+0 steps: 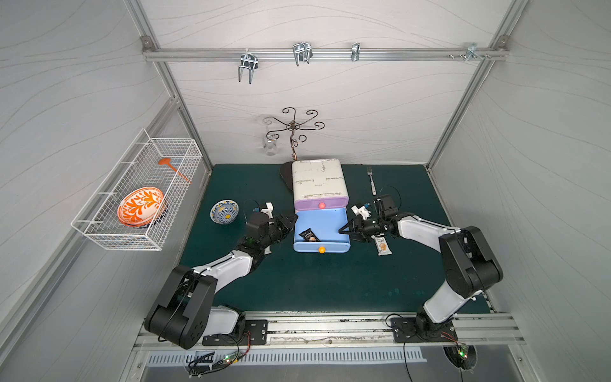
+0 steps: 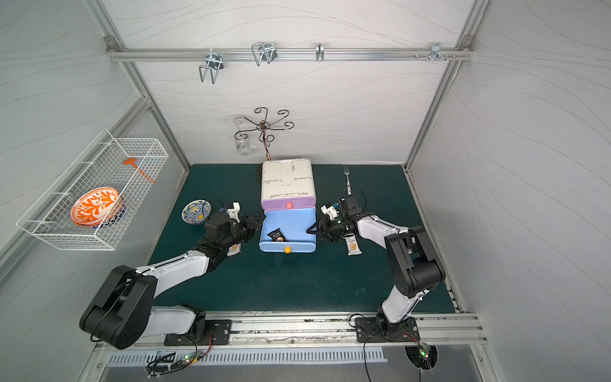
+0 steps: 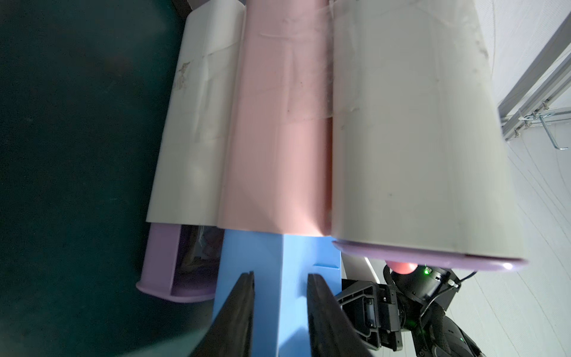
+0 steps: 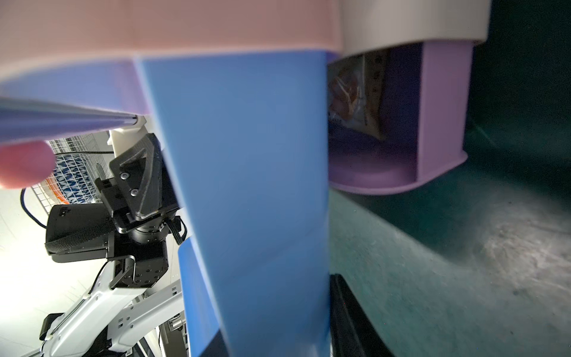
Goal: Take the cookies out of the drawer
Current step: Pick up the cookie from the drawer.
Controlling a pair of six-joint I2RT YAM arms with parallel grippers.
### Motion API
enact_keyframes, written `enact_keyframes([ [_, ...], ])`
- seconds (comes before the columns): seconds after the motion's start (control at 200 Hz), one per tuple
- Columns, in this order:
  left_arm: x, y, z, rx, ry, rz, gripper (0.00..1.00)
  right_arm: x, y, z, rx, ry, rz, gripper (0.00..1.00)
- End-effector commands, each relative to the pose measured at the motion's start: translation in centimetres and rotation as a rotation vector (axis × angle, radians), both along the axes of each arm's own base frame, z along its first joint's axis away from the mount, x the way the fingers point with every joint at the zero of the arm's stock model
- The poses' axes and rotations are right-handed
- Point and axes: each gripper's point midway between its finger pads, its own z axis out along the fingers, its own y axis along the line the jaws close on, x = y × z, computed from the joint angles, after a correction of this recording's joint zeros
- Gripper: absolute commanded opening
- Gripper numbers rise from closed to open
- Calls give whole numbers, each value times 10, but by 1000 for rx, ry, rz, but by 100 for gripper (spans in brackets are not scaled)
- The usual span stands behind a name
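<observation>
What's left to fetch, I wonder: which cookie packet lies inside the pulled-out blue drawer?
The black packet; the white packet and a pale packet lie on the mat beside the blue drawer.

The left arm [image 1: 228,266] and right arm [image 1: 421,226] are reaching inward from the front corners, elbows bent, forearms lying low and pointing toward each other. The left gripper [image 1: 290,221] is just outside one side wall of the drawer [image 1: 325,220], jaws narrowly parted. The right gripper [image 1: 347,230] is straddling the opposite wall; whether it is clamping is unclear.
</observation>
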Motion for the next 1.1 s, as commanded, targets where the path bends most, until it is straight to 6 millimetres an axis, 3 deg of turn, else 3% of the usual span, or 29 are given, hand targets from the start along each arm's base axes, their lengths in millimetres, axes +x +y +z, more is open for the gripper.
enact_keyframes([
  [0.0, 6, -9, 30, -1, -79, -46, 35, 15, 2, 18, 57, -30, 4, 35],
  [0.215, -4, -7, 52, 43, -126, -73, 37, 22, 3, 21, 32, -61, 23, 35],
  [0.425, -20, -11, 55, 100, -94, -139, 39, 24, 2, 27, 0, -100, 43, 36],
  [0.685, -24, -29, 59, 191, 7, -282, 57, 18, 0, 16, -45, -103, 76, 38],
  [0.91, -33, -50, 73, 287, 61, -384, 60, 18, -2, 9, -91, -127, 88, 41],
  [1.095, -47, -55, 63, 397, 148, -427, 59, 21, -2, 10, -97, -139, 88, 40],
])
